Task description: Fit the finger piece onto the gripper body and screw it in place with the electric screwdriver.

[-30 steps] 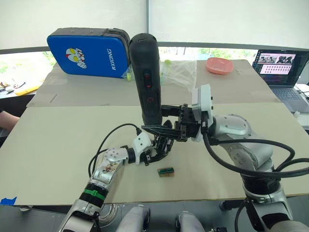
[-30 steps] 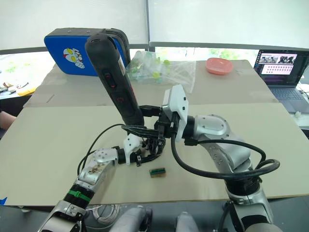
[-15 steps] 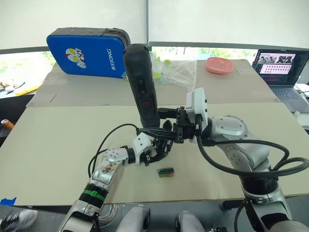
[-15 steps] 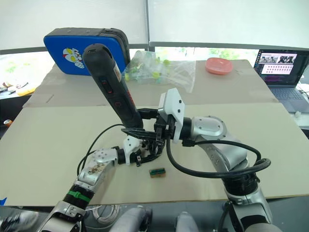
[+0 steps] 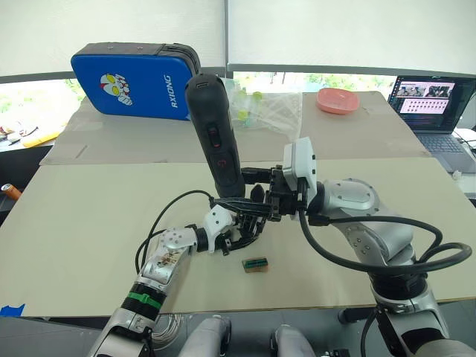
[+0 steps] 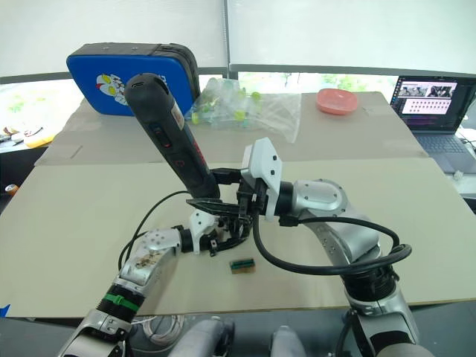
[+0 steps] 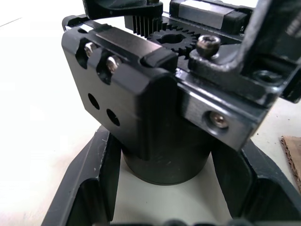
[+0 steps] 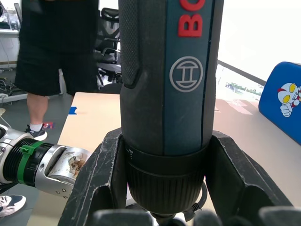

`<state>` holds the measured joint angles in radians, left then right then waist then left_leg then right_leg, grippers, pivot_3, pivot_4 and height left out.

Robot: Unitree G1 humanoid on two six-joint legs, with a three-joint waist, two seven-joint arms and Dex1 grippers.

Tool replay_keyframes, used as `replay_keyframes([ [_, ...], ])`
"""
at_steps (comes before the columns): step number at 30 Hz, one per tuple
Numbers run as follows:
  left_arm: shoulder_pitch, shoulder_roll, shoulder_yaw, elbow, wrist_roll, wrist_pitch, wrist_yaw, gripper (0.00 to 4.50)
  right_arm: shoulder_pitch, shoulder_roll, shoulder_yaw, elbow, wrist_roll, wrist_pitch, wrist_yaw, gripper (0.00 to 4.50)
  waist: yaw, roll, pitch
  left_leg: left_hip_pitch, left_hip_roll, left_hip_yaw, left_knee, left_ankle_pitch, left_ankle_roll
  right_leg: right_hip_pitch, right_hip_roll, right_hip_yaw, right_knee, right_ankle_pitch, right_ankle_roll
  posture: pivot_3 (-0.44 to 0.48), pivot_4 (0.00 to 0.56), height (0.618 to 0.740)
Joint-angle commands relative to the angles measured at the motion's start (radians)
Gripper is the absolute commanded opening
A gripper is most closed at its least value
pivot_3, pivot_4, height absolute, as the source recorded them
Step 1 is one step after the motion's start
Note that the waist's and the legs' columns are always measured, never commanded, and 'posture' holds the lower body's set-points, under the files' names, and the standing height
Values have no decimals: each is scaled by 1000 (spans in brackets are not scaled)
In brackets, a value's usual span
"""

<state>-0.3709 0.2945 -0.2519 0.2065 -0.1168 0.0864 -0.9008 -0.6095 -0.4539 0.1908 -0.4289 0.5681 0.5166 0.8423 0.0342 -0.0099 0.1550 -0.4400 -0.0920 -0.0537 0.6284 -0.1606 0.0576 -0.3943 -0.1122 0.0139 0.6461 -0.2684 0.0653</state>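
1. Right gripper (image 5: pixel 249 195) is clamped on the electric screwdriver (image 5: pixel 217 134). The right wrist view shows one finger on each side of the barrel, just above the chuck end.
2. Screwdriver stands nearly upright, top leaning slightly to the robot's left, bit end down over the gripper body (image 5: pixel 245 227). Contact between bit and screw is hidden.
3. Markings in the right wrist view: red letters "BO…", cut off by the frame edge, and below them a round emblem of a circle with an H-like armature. Red marks next to the side button in the head views are too small to read.
4. Left gripper (image 7: pixel 162 188) pinches the gripper body by its round base, a finger pressed on either side. It sits on the table (image 5: pixel 89 216) near the front edge, directly below the right gripper.
5. Left wrist view shows a gear, a rack and several screw heads on top of the body.
6. Blue case (image 5: pixel 134 80) at the far left of the table reads "RXIONG" and has a cartoon hero figure.
7. Small green-brown block (image 5: pixel 255 263) lies just in front of the body, apart from it.
8. Laptop (image 5: pixel 435 111) is open at the far right; its screen content is unreadable.
9. Pink dish (image 5: pixel 338 100) and clear plastic bags (image 5: pixel 271 111) lie at the back.
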Motion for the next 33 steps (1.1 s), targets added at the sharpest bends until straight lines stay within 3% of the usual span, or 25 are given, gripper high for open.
replay_keyframes([
  [1, 22, 10, -20, 16, 13, 19, -8, 2294, -6, 10, -14, -31, 3, -9, -6, 1908, 0, 0, 0, 0, 0, 0, 0, 0, 0, 0, 0, 0, 0, 0, 0, 0, 150, 740],
  [33, 37, 16, -19, -13, 9, 40, 0, 2294, 3, 25, -7, -4, -30, -29, 1, 1908, -12, 0, 0, 0, 0, 0, 0, 0, 0, 0, 0, 0, 0, 0, 0, 0, 150, 740],
])
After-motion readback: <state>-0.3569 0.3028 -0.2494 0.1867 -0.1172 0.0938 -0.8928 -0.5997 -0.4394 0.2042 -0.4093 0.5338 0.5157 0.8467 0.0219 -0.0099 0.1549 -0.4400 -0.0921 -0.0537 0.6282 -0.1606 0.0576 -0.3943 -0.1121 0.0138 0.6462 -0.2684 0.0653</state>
